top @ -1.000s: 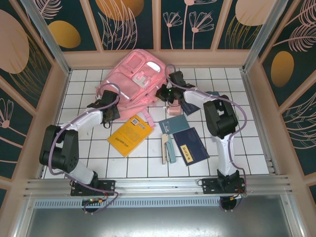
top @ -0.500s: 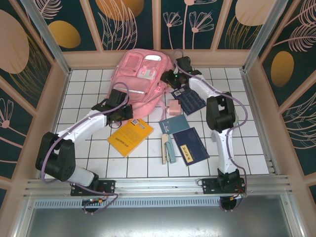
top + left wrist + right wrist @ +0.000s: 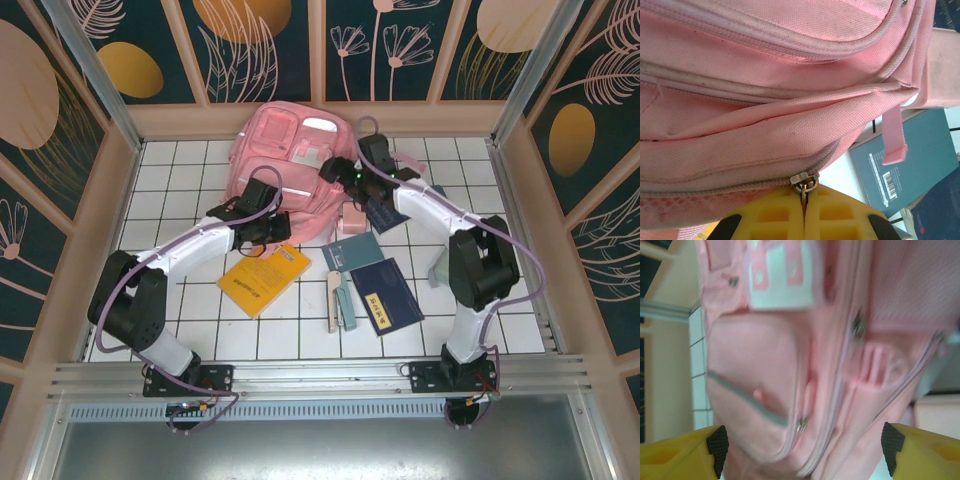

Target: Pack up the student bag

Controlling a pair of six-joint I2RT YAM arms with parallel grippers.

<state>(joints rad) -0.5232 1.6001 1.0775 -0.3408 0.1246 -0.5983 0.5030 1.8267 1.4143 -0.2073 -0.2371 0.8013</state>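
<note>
Books are all out on the tiles (image 3: 180, 170), so my read is we're at the unzip-it-first stage of packing. The backpack (image 3: 285, 150) lies pockets-up at the far middle of the floor, and everything else sits around it. At the backpack's near-left edge, the left gripper (image 3: 804, 205) has its yellow fingers pressed together on the little metal zipper pull (image 3: 804, 181). The tab is pinched right between them, with the zip seam just above. A yellow book (image 3: 264, 279) sits just in front of the backpack, and a small pink box (image 3: 351, 220) and a teal book (image 3: 352, 250) sit off its near-right corner. Over on the backpack's right side, the right gripper (image 3: 801, 447) has its fingers spread wide. Bag fabric fills the gap, and I can't tell if it touches either finger. Next move, I'd guess: left drags the pull along its track while right closes on the fabric to hold it taut, otherwise the soft bag probably just slides along.
</note>
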